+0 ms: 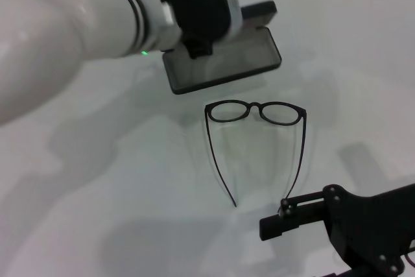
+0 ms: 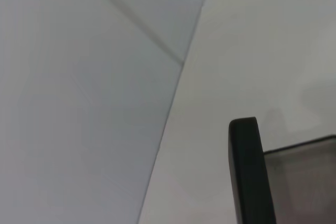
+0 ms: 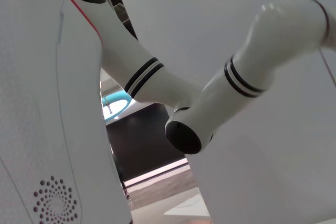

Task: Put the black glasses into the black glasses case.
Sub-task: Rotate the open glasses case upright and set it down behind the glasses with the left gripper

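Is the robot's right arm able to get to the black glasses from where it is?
Probably yes. The right end effector sits raised beside the black glasses, near one temple tip, with only bare table between them.

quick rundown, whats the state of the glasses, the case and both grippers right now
black glasses: unfolded, temples spread, lying on the white table, not held, outside the case
black glasses case: open, grey lining showing, nothing visible inside
left gripper: at the case's far side, holding the case, fingers hidden
right gripper: raised near the glasses' right temple tip, holding nothing, open or shut unclear
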Controlling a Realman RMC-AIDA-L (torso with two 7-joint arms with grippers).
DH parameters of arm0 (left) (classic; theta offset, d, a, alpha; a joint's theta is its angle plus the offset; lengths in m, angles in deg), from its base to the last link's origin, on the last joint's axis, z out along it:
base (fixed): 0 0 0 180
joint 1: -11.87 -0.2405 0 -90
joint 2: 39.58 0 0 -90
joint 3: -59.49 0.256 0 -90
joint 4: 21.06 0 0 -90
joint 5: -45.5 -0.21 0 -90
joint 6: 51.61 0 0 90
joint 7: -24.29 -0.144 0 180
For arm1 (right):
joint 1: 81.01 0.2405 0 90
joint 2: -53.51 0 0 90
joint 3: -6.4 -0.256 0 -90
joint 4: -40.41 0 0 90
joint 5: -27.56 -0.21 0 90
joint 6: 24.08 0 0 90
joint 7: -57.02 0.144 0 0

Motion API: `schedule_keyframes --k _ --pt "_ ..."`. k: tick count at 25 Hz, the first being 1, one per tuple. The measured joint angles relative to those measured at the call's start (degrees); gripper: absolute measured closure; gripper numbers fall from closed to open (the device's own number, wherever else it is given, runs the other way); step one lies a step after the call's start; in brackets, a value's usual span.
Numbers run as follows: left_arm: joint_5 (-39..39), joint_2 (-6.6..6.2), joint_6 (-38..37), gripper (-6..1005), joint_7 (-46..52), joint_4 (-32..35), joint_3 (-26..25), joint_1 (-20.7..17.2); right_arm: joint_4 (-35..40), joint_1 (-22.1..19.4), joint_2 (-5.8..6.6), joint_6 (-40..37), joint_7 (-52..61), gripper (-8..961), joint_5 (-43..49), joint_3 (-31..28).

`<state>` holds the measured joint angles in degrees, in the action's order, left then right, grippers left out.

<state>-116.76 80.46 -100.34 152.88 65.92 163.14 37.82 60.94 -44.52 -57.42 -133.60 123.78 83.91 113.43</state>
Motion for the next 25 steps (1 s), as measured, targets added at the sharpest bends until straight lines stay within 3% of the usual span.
schedule_keyframes --k 5,9,25 --pt "1.36 -0.03 14.84 910 -6.67 -11.71 4.02 2.12 -0.16 -2.01 -0.14 0.06 -0.27 259 0.08 -2.05" --pt "3.13 -0.1 21.18 915 -9.16 -17.46 6.04 3.65 -0.33 -2.54 0.0 0.29 -0.29 260 0.17 -3.02" --pt "8.69 -0.16 18.41 879 -16.29 -18.92 8.39 3.73 -0.42 -2.41 0.12 2.74 -0.07 262 0.31 -3.15"
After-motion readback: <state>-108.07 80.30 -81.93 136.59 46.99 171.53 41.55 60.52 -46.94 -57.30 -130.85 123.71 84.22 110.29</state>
